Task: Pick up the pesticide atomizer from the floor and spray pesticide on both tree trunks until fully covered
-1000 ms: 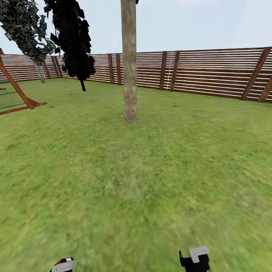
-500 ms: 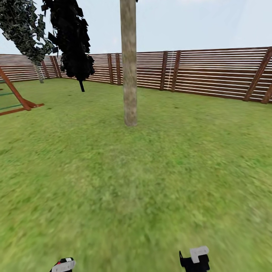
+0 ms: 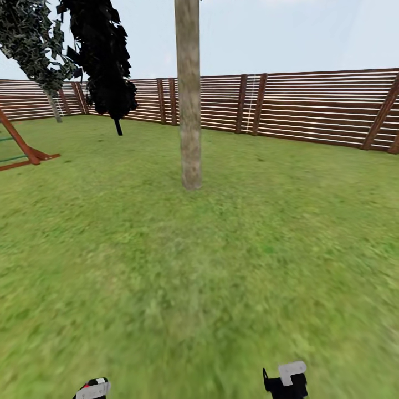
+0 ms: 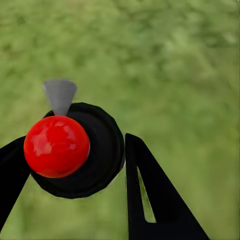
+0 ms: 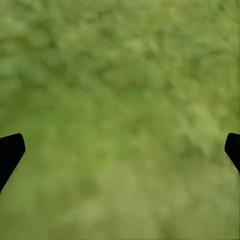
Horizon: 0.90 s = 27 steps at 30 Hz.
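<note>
Left wrist view: the left gripper (image 4: 75,165) pinches the small dark bottle-shaped pesticide atomizer (image 4: 80,150) with its round red top, over green lawn (image 4: 175,65); the right gripper (image 5: 120,150) hangs spread wide above grass; ahead, a thick pale grey-brown tree trunk (image 3: 189,100) rises mid-lawn before the brown slatted wooden fence (image 3: 310,108).

The head camera looks forward and down across the green grass lawn (image 3: 221,249); both wrist cameras face that lawn (image 5: 120,100) closely.
</note>
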{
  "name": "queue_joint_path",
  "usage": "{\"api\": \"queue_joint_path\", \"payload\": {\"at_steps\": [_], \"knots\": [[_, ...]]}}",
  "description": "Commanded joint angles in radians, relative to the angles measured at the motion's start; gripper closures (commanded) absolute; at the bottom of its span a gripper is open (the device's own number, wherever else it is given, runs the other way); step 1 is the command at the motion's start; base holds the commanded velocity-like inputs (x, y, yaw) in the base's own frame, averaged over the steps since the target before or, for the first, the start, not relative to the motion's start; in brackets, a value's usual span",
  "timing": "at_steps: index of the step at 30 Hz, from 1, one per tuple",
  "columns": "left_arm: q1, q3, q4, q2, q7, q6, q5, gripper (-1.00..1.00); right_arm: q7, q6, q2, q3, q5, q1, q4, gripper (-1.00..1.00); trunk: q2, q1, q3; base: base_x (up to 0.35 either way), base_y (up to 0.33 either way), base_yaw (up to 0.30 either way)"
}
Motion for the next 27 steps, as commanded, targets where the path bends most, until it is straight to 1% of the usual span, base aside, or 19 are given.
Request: {"api": "queue_joint_path", "payload": {"at_steps": [1,27], "knots": [[0.0,0.0,0.0,0.0,0.0,0.0,0.0,1.0,0.0,0.0,0.0,0.0,0.0,0.0,0.0,-1.0,0.0,0.0,0.0,0.338,0.0,0.0],[0.0,0.0,0.0,0.0,0.0,-0.001,0.0,1.0,0.0,0.0,0.0,0.0,0.0,0.0,0.001,-1.0,0.0,0.0,0.0,0.338,0.0,0.0]]}}
